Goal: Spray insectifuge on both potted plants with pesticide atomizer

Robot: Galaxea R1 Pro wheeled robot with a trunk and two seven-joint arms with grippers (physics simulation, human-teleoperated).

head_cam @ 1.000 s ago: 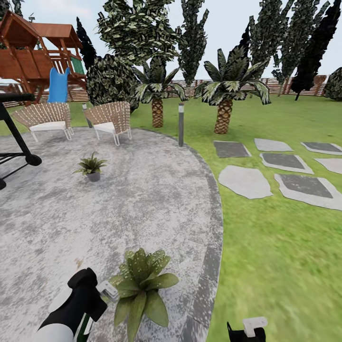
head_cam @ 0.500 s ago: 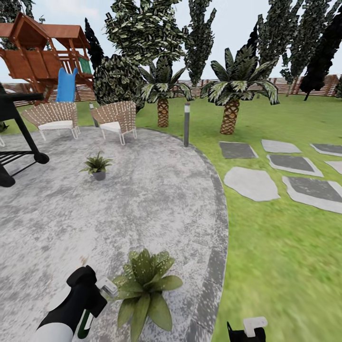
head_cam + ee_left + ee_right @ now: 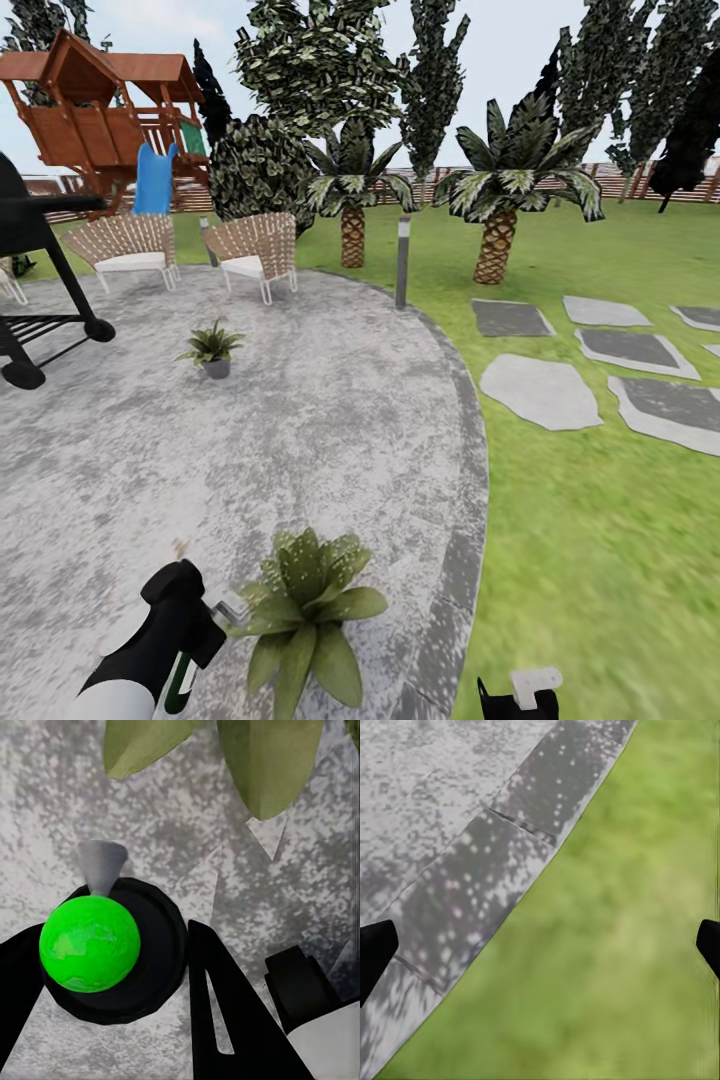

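Outdoors | mottled-grey patio (image 3: pixel 330 440), lawn (image 3: pixel 600 560) | left gripper (image 3: pixel 190 625) pinching atomizer (image 3: pixel 183 678) | right gripper (image 3: pixel 540 945) spread

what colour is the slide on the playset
Blue; the slide on the wooden playset shows best in the head view.

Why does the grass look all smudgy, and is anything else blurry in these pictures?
Head view: the grass smears near the bottom right, while the far potted plant and chairs stay sharp. Right wrist view: the grass is a soft green blur, the patio edge speckled. Left wrist view: the leaves and pesticide atomizer look crisp; hard shadows on the patio.
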